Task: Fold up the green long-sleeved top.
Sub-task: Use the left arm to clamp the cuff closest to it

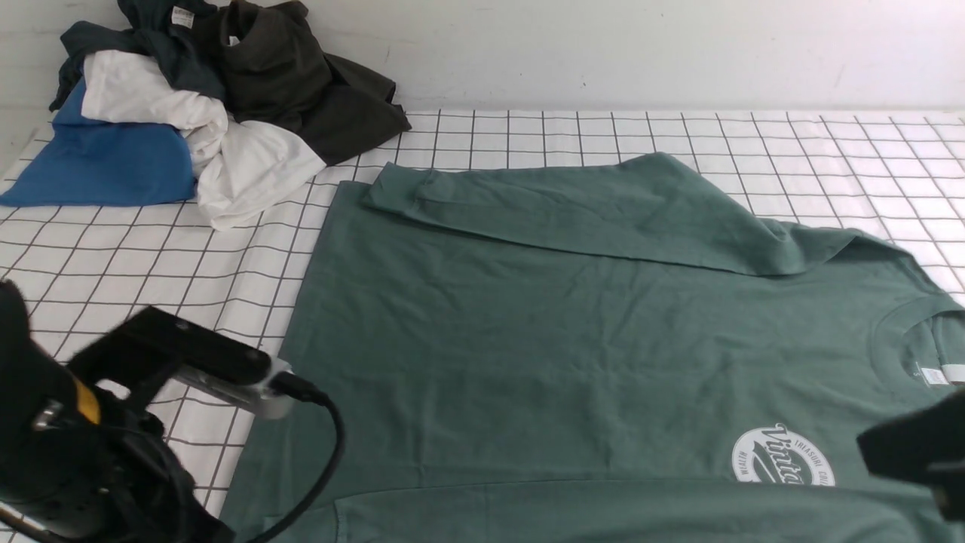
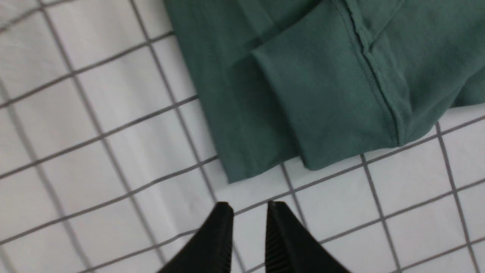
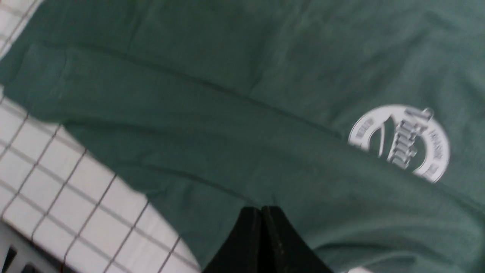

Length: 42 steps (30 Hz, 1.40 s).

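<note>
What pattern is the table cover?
The table cover is white with dark grid lines; front view best.

A sage-green long-sleeved top (image 1: 528, 339) lies flat, chest up, collar toward the table's (image 1: 603, 136) right edge. Its far sleeve (image 1: 588, 211) is folded across the body, white round logo (image 1: 780, 452) showing.

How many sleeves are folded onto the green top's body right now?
2: the far sleeve lies across the green long-sleeved top by its far edge; the near sleeve lies along the near edge, overlapping the logo.
</note>
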Tool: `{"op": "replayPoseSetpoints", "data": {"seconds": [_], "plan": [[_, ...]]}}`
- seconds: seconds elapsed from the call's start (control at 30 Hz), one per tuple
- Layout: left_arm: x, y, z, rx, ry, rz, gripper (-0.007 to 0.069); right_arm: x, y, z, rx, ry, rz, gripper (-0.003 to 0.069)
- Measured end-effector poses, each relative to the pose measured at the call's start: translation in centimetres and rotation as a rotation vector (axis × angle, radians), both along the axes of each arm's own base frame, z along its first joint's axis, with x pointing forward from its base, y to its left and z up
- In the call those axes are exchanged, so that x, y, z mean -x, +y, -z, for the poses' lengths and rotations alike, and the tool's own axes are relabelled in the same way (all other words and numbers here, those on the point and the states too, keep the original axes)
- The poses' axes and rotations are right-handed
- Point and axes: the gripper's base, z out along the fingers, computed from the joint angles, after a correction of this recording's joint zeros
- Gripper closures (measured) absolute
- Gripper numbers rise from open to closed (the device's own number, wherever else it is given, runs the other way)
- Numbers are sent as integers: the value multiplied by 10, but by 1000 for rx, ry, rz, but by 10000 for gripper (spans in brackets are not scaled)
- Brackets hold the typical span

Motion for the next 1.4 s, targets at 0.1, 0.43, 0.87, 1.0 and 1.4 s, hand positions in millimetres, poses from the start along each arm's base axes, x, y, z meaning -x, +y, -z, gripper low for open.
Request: {"op": "replayPoseSetpoints", "data": {"seconds": [0.1,0.43,0.87,1.0,1.4], "plan": [[-13,-7,22,34,22,-30,392,3,4,4,51,29,-57,673],[-48,-18,81,17,60,-81,211,1,5,4,69,-3,-65,673],[-52,-27,80,108,58,-59,209,0,5,3,68,-12,-61,673],[-51,-29,79,132,75,-74,209,0,4,3,69,-16,-60,673],[-54,-30,79,137,77,-80,220,-1,4,3,68,-22,-58,673]]}}
